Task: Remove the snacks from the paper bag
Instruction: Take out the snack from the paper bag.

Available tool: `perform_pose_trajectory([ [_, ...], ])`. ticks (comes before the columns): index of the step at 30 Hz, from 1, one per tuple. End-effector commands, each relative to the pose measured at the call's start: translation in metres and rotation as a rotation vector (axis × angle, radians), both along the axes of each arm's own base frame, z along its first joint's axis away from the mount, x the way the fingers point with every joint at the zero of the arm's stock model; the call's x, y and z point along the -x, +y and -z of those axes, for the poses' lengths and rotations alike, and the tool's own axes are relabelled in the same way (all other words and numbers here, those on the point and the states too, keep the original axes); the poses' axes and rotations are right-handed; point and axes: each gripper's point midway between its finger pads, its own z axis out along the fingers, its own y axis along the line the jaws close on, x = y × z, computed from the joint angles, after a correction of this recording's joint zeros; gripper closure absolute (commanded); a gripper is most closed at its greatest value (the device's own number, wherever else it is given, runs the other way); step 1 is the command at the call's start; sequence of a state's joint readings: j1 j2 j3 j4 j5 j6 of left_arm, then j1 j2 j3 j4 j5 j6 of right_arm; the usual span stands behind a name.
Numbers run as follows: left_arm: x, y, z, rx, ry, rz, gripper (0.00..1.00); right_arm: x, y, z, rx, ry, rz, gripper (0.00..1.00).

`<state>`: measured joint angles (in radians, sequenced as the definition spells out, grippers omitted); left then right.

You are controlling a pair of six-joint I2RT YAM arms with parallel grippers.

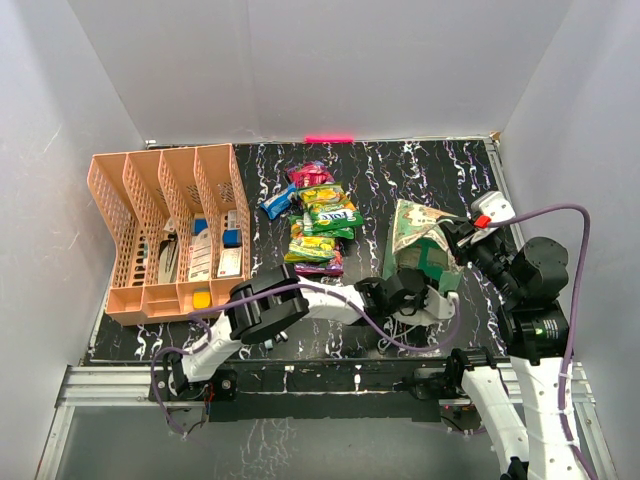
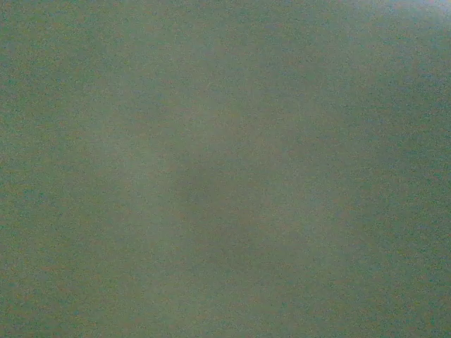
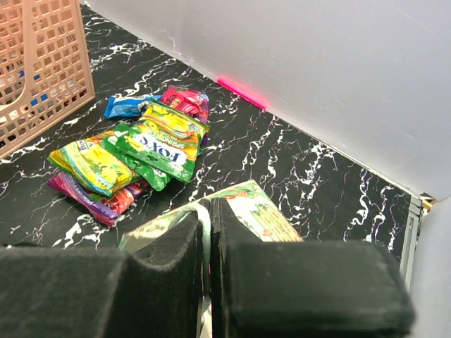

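Cream paper carrier bag with green print [image 1: 412, 232] lies on its side on the right part of the black, white-veined bench [image 1: 420, 170], between the two arms and well apart from the orange slotted plastic tray [image 1: 130, 200] standing at the left. The right hand [image 1: 452, 236] is at the bag's right edge. In its own wrist view, its two black padded fingers [image 3: 162, 267] are pressed together on a thin pale strip of the bag; whether that strip is the rim or a string handle I cannot tell. The left arm reaches across the near side of the bench, and the left hand [image 1: 408, 290] sits at the bag's near end. I cannot tell whether it is spread or closed: the top view hides its fingers, and the left wrist view is only a flat, dull grey-green blur. The glossy snack packets [image 1: 320, 225] lie outside the bag in a loose, overlapping heap near the middle of the bench, left of the bag. A red packet [image 1: 305, 175] is farthest, a blue packet [image 1: 275, 205] is at the heap's left, and green packets [image 1: 332, 215] are in the middle. A yellow packet [image 3: 91, 163] and a purple packet [image 3: 67, 186] lie at the near end. A short pink strip [image 1: 329, 138] marks the bench's far edge.
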<state>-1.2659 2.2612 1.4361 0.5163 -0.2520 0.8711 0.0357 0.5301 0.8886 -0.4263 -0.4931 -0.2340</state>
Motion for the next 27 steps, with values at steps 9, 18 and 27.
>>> perform_pose_trajectory([
  [9,0.032,0.02,-0.08,0.084,0.03,0.031,1.0,-0.003,-0.007,-0.021,0.018,-0.086,0.038,0.93],
  [18,0.086,0.046,-0.133,0.151,0.138,0.094,1.0,-0.004,-0.011,-0.02,0.033,-0.094,0.065,0.93],
  [27,0.159,0.083,-0.239,0.299,0.257,0.3,1.0,-0.011,-0.016,-0.001,0.044,-0.06,0.088,0.93],
])
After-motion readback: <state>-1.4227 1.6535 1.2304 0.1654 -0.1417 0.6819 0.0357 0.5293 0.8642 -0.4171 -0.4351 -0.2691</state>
